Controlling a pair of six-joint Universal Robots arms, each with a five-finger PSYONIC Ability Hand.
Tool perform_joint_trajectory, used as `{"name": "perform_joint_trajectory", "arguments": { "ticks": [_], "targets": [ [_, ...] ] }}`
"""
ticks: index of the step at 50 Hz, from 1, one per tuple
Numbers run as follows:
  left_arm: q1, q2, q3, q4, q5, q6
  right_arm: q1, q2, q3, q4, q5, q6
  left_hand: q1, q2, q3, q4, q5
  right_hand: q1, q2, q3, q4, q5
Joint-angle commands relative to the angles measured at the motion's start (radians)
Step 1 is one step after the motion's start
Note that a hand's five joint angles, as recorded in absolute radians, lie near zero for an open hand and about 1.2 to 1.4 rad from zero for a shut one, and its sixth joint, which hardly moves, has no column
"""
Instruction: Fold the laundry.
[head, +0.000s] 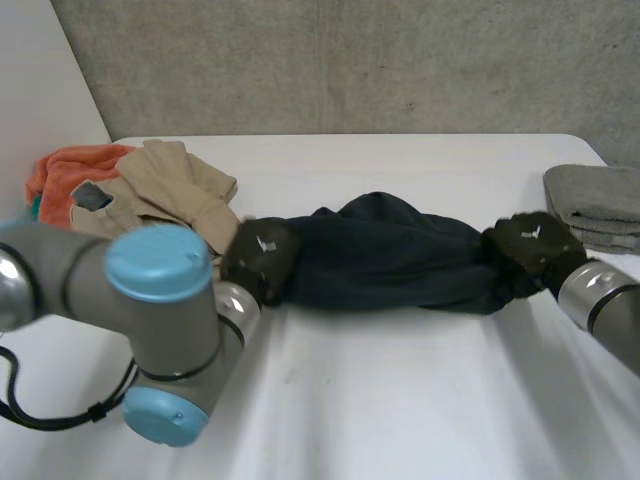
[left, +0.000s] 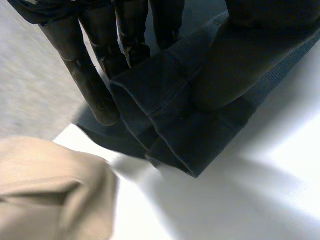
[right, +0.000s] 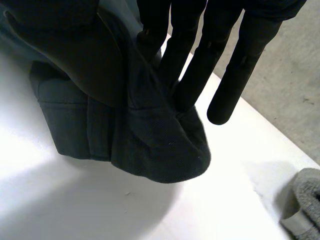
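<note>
The left hand (head: 262, 255) pinches 1 end of the dark blue garment (head: 385, 255) between fingers (left: 92, 90) and thumb; the right hand (head: 530, 245) grips the opposite end likewise.

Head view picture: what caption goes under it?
Left hand and right hand hold opposite ends of the dark garment over the white table.

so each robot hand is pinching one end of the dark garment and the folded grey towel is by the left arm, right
No. The head view shows the folded grey towel by the right arm. The left robot hand and right robot hand do each pinch an end of the dark garment.
</note>
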Motion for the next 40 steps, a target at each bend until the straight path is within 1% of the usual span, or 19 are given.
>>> {"name": "perform_joint_trajectory", "arguments": {
  "ticks": [1, 2, 4, 6, 8, 10, 12, 13, 16, 21, 25, 26, 29, 30, 33, 34, 37, 38, 40],
  "targets": [
    [0.0, 0.276, 0.004, -0.002, -0.067, -0.005, -0.009, -0.21, -0.153, 0.263, -0.006, -0.059, 0.277, 0.203, 0.216, 0.199, 0.232, 0.3, 0.227, 0.215, 0.199, 0.233],
    [-0.002, 0.348, 0.01, -0.004, -0.067, -0.002, -0.009, -0.23, -0.184, 0.305, -0.007, -0.07, 0.277, 0.203, 0.216, 0.199, 0.232, 0.3, 0.227, 0.215, 0.199, 0.233],
    [-0.006, 0.403, 0.022, -0.008, -0.067, 0.001, -0.01, -0.286, -0.284, 0.419, -0.015, -0.1, 0.277, 0.203, 0.216, 0.199, 0.232, 0.3, 0.227, 0.215, 0.199, 0.233],
    [-0.014, 0.48, 0.057, -0.034, -0.067, 0.002, -0.012, -0.314, -0.351, 0.487, -0.015, -0.117, 0.277, 0.203, 0.216, 0.199, 0.232, 0.3, 0.227, 0.215, 0.199, 0.233],
    [-0.01, 0.522, 0.082, -0.076, -0.067, 0.001, -0.013, -0.332, -0.45, 0.575, -0.015, -0.142, 0.277, 0.203, 0.216, 0.199, 0.232, 0.3, 0.227, 0.215, 0.199, 0.233],
    [-0.007, 0.551, 0.132, -0.16, -0.067, 0.001, -0.012, -0.329, -0.509, 0.618, -0.013, -0.156, 0.277, 0.203, 0.216, 0.199, 0.232, 0.3, 0.227, 0.215, 0.199, 0.233],
    [-0.007, 0.548, 0.158, -0.207, -0.066, 0.001, -0.012, -0.322, -0.578, 0.659, -0.009, -0.17, 0.277, 0.203, 0.216, 0.199, 0.232, 0.3, 0.227, 0.215, 0.199, 0.233],
    [-0.007, 0.53, 0.186, -0.253, -0.066, 0.002, -0.012, -0.317, -0.592, 0.664, -0.007, -0.173, 0.277, 0.203, 0.216, 0.199, 0.232, 0.3, 0.227, 0.215, 0.199, 0.233],
    [-0.008, 0.474, 0.217, -0.3, -0.063, 0.004, -0.001, -0.259, -0.606, 0.666, -0.002, -0.176, 0.277, 0.203, 0.216, 0.199, 0.232, 0.3, 0.227, 0.215, 0.199, 0.233],
    [0.004, 0.3, 0.264, -0.309, -0.057, 0.021, 0.043, -0.133, -0.604, 0.643, 0.001, -0.182, 0.277, 0.203, 0.216, 0.199, 0.232, 0.3, 0.227, 0.215, 0.199, 0.233],
    [0.023, 0.146, 0.349, -0.275, -0.055, 0.067, 0.083, -0.02, -0.613, 0.592, 0.079, -0.2, 0.277, 0.203, 0.216, 0.199, 0.232, 0.3, 0.227, 0.215, 0.199, 0.233],
    [0.029, 0.116, 0.372, -0.262, -0.055, 0.082, 0.094, 0.024, -0.621, 0.554, 0.124, -0.213, 0.277, 0.203, 0.216, 0.199, 0.232, 0.3, 0.227, 0.215, 0.199, 0.233],
    [0.062, 0.007, 0.476, -0.171, -0.052, 0.145, 0.097, 0.082, -0.656, 0.459, 0.189, -0.219, 0.277, 0.203, 0.216, 0.199, 0.232, 0.3, 0.227, 0.215, 0.199, 0.233],
    [0.067, -0.015, 0.506, -0.141, -0.052, 0.159, 0.1, 0.108, -0.684, 0.369, 0.22, -0.211, 0.277, 0.203, 0.216, 0.199, 0.232, 0.3, 0.227, 0.215, 0.199, 0.233],
    [0.093, -0.07, 0.632, 0.014, -0.029, 0.183, 0.119, 0.132, -0.718, 0.201, 0.252, -0.197, 0.277, 0.203, 0.216, 0.199, 0.232, 0.3, 0.227, 0.215, 0.199, 0.233],
    [0.098, -0.078, 0.663, 0.059, -0.017, 0.182, 0.135, 0.135, -0.736, 0.054, 0.264, -0.173, 0.277, 0.203, 0.216, 0.199, 0.232, 0.3, 0.227, 0.215, 0.199, 0.233],
    [0.116, -0.081, 0.746, 0.24, 0.037, 0.179, 0.157, 0.132, -0.745, -0.182, 0.269, -0.125, 0.277, 0.203, 0.216, 0.199, 0.232, 0.3, 0.227, 0.215, 0.199, 0.233],
    [0.119, -0.08, 0.76, 0.281, 0.048, 0.179, 0.158, 0.126, -0.75, -0.334, 0.281, -0.101, 0.277, 0.203, 0.216, 0.199, 0.232, 0.3, 0.227, 0.215, 0.199, 0.233],
    [0.133, -0.066, 0.781, 0.378, 0.062, 0.162, 0.157, 0.115, -0.751, -0.457, 0.29, -0.079, 0.277, 0.203, 0.216, 0.199, 0.232, 0.3, 0.227, 0.215, 0.199, 0.233]
  ]
}}
